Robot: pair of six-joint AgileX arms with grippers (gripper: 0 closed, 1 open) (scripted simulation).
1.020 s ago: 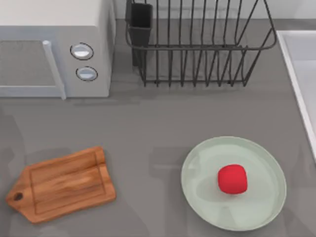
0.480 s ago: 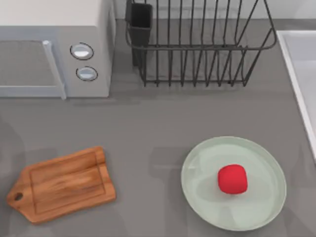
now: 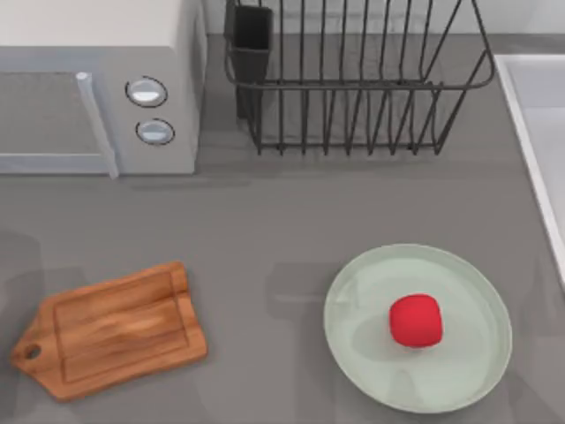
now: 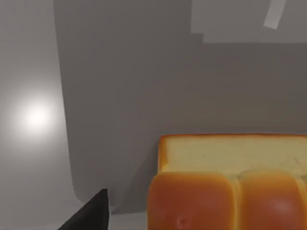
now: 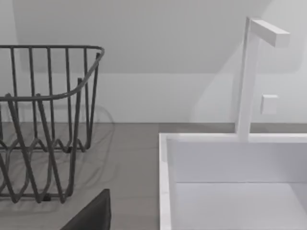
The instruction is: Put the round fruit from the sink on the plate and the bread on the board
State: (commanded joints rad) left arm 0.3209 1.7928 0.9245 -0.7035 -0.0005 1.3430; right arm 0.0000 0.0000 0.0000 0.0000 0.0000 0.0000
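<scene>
- Left gripper (image 4: pixel 96 213): one dark fingertip shows in the left wrist view, and the bread (image 4: pixel 230 184) sits just beside it, close under the camera. Whether the fingers clasp the loaf or stand apart from it, I cannot tell.
- Bread: a golden-brown loaf of rolls with paler sides, seen against a plain grey surface in the left wrist view.
- Right gripper (image 5: pixel 93 215): one dark fingertip shows in the right wrist view; I cannot tell how wide it stands. Ahead of it lies the sink (image 5: pixel 165 182), a pale basin with a raised rim, and a white tap (image 5: pixel 252 72) rises from the basin's far edge. A dark wire dish rack (image 5: pixel 43 120) stands on the counter beside the sink.
- Top view: the round fruit (image 3: pixel 416 320) rests on the plate (image 3: pixel 357 296), a little off its middle, towards the right of the table.
- Board (image 3: pixel 110 329): it lies bare at the left of the table, well apart from the plate, handle pointing to the left edge.
- Behind the board stands a microwave (image 3: pixel 97 84), with the dish rack next to it.
</scene>
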